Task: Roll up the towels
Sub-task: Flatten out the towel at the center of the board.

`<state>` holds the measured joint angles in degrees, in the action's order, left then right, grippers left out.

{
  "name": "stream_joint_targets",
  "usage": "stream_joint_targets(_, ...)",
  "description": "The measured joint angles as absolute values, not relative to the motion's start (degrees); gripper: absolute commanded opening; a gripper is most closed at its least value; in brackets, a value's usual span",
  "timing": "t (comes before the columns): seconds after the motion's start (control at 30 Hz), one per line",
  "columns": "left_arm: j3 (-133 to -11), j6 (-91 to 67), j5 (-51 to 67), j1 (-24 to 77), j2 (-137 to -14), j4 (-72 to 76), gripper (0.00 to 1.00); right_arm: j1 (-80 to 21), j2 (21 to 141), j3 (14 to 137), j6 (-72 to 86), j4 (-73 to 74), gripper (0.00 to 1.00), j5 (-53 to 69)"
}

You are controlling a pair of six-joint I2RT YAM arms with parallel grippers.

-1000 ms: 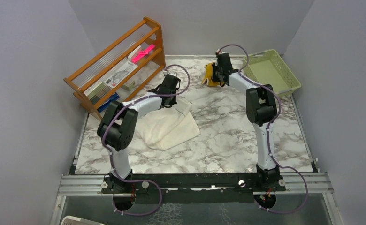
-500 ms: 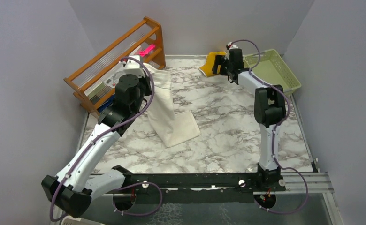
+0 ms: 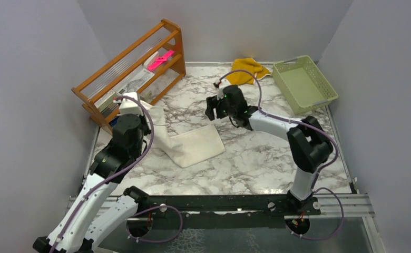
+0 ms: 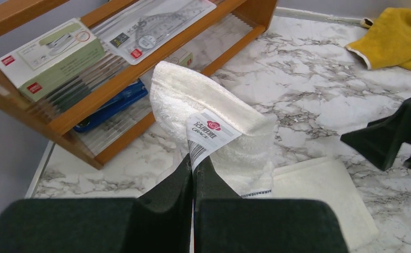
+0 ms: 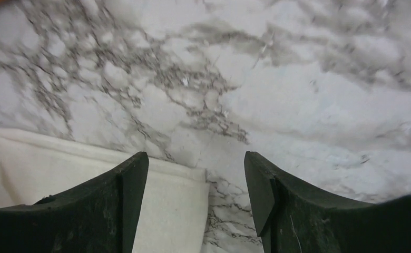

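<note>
The cream-white towel lies on the marble table, its left end pulled up in a peak beside the rack. My left gripper is shut on that raised end, pinching the cloth at its printed label. My right gripper hangs open just above the table. The towel's far right corner lies below its fingers. The mustard-yellow towel sits crumpled at the back edge, apart from both grippers.
A wooden rack with boxes and a pink item stands at the back left, close to the raised towel end. A green basket sits at the back right. Grey walls enclose the table.
My right gripper let go of the yellow towel at the back, swung forward and left to the white towel's corner, and opened. My left arm drew the white towel's end higher.
</note>
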<state>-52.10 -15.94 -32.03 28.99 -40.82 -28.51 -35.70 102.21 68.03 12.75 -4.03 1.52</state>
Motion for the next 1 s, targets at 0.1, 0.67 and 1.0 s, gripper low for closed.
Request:
stream_joint_targets(0.1,-51.29,-16.86,-33.47,28.99,-37.26,-31.11,0.00,-38.17,107.87,68.03,13.21,-0.80,0.64,-0.80)
stream_joint_targets(0.67,-50.96,-18.48,-36.01,28.99,-34.59,-37.67,0.00,-42.33,111.85,68.29,13.45,5.85,0.01,-7.66)
stream_joint_targets(1.0,-56.55,-16.10,-45.74,28.95,-43.86,-37.91,0.00,-34.09,98.87,73.30,11.92,12.05,0.01,-12.93)
